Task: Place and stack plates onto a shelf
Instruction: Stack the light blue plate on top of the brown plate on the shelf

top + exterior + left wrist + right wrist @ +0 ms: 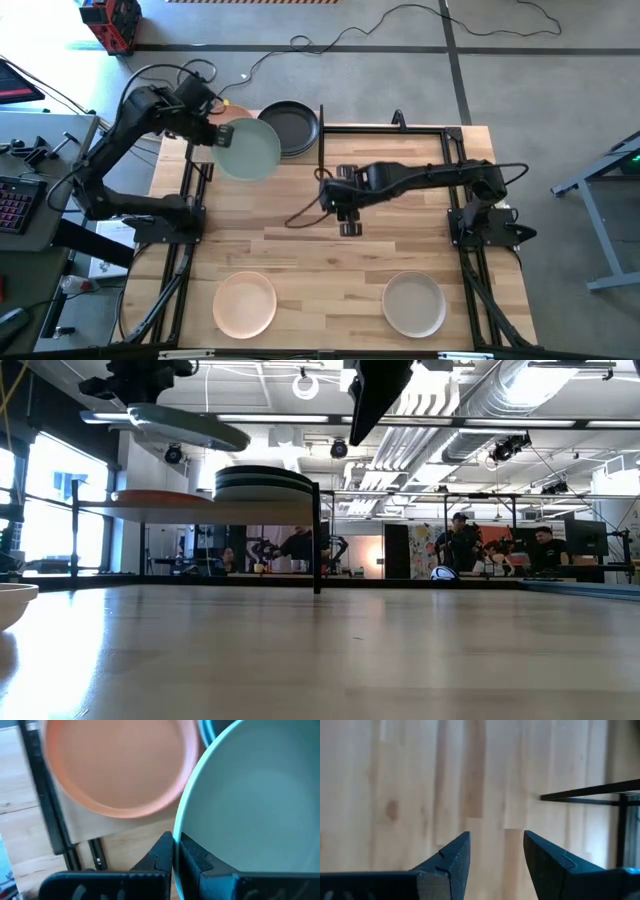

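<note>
I am holding a pale green plate by its rim in the left gripper, whose jaws are pinched shut on the edge. It is hanging roughly level in the air, above the shelf and partly over its near edge. Just past the jaws, on the shelf, a peach plate is lying flat; beyond the held plate, a black-topped stack is sitting on the shelf's other half.

That is the relation I am judging by: the peach plate lies forward of and below the left jaws, so I expect the green plate needs carrying on over it and lowering flat. The left arm is plainly the nearer one.

The right gripper is hovering over bare counter mid-table with its jaws partly open and nothing between them. Two more plates, a pinkish one and a beige one, are waiting at the counter's near edge, well behind both jaws.
</note>
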